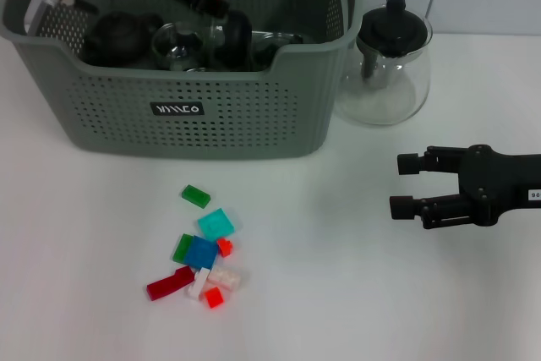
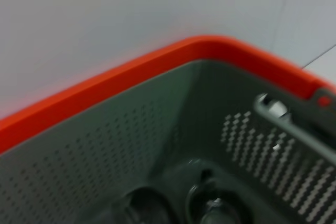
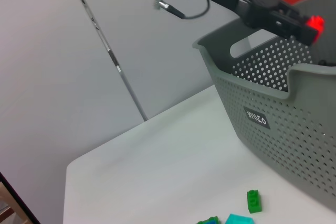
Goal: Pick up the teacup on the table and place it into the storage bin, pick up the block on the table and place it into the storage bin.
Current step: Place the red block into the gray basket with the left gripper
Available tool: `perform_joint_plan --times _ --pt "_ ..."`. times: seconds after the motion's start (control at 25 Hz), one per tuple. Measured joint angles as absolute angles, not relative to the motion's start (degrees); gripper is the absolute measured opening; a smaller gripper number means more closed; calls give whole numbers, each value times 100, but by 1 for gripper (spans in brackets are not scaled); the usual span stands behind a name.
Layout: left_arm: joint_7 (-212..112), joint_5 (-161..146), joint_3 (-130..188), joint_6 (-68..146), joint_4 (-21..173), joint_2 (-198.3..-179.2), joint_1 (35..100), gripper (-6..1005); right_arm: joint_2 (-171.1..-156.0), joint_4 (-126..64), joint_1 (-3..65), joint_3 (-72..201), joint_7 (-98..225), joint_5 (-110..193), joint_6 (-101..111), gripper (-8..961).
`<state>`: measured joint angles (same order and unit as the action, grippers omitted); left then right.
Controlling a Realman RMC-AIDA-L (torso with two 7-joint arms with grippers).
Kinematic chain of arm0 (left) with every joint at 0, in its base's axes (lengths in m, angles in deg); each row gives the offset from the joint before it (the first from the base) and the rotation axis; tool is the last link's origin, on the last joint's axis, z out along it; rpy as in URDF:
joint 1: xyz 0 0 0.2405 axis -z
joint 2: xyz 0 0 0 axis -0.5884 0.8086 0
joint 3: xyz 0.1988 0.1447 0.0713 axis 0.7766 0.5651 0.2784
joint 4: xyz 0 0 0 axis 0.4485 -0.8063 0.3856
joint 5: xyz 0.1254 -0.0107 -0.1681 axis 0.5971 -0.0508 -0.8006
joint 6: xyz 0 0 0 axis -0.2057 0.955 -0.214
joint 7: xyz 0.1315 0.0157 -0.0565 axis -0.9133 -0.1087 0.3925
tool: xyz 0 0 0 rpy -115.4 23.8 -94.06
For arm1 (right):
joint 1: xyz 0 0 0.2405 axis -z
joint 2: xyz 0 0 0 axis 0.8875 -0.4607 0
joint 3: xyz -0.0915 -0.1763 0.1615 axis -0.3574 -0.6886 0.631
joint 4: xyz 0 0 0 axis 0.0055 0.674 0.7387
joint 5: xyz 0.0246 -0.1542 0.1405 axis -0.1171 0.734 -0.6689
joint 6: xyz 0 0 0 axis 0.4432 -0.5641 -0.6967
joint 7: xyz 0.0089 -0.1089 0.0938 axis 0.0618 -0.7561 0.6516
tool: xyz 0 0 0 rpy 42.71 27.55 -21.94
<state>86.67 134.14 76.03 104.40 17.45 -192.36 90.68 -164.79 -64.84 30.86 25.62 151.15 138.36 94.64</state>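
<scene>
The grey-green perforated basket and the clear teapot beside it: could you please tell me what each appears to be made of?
The grey-green perforated storage basket looks like matte moulded plastic: even rows of punched holes, no shine. The clear teapot beside it seems to be glass, see-through with bright glints; its black lid is probably plastic.

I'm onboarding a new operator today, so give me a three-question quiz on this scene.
1. True or false: the left gripper is inside the storage bin.
2. Where do the blocks lie? A) in the bin B) on the table in front of the bin C) beside the glass teapot
3. Fill in: the right gripper, open, hovers over the ____.

Key: 1 true; 2 B; 3 table.
</scene>
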Motion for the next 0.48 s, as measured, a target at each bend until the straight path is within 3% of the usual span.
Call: perform_joint_plan --times 0.48 --pt "9085 13979 8157 9892 2167 -19313 9196 423 -16485 -6484 3067 2545 15090 13835 9434 945"
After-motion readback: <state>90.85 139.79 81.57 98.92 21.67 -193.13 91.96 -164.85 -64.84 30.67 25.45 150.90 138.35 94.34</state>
